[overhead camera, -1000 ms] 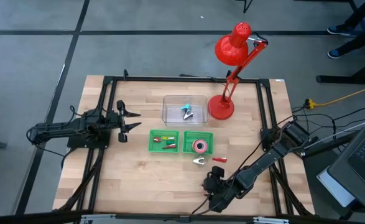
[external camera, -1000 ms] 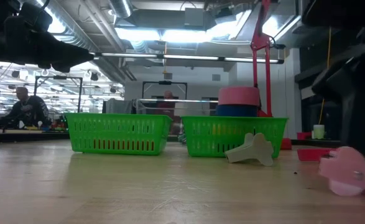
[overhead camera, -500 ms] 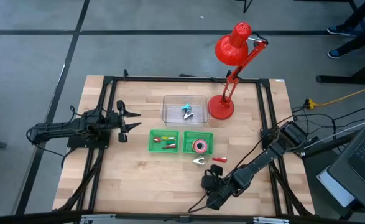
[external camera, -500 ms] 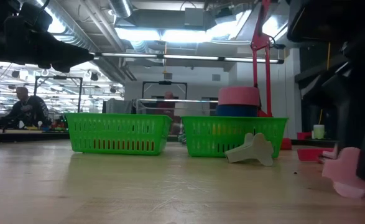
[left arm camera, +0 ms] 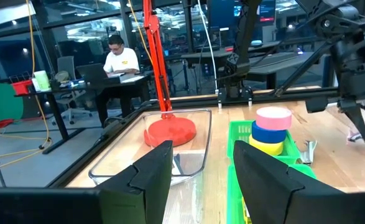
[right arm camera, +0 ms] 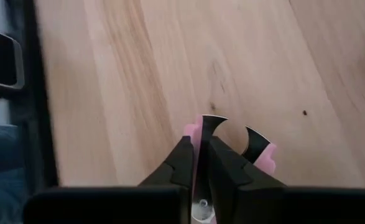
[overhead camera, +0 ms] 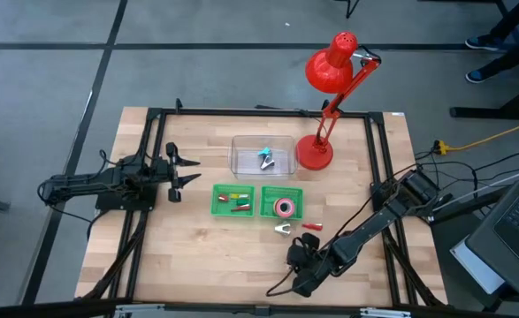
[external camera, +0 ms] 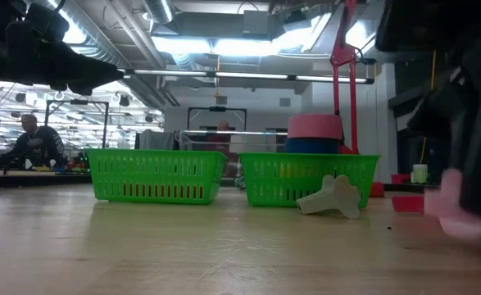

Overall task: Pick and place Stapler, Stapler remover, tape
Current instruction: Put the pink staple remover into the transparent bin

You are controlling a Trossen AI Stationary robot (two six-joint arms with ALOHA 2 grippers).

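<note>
My right gripper (right arm camera: 204,167) stands near the table's front edge (overhead camera: 296,258), shut on a pink stapler remover (right arm camera: 266,155) with two curved metal claws. A second, pale stapler remover (overhead camera: 283,230) and a small red object (overhead camera: 310,226) lie on the table beside the right green basket (overhead camera: 282,191). In that basket the tape rolls (left arm camera: 273,118) are stacked, pink on blue on yellow. My left gripper (overhead camera: 186,173) waits open at the table's left, pointing level. My right gripper pinches one claw side of the pink stapler remover (right arm camera: 202,127) between its two fingers. The metal blade stands in the narrow gap between them. The fingers come slanting down from above. In the low view the remover (external camera: 457,215) is blurred, and I cannot tell whether it touches the table.
A red desk lamp stands at the back, its base (overhead camera: 314,152) beside a clear tray (overhead camera: 241,163) that holds a small metal thing. The left green basket (overhead camera: 217,201) holds small coloured pieces. Black frame rails (overhead camera: 383,177) run along the table's sides. People sit in the room behind.
My right gripper has shut on the pink stapler remover, which lay free on the table a second ago. Gripper and remover have shifted slightly toward the table's left, and in the low view the remover now shows a little higher.
</note>
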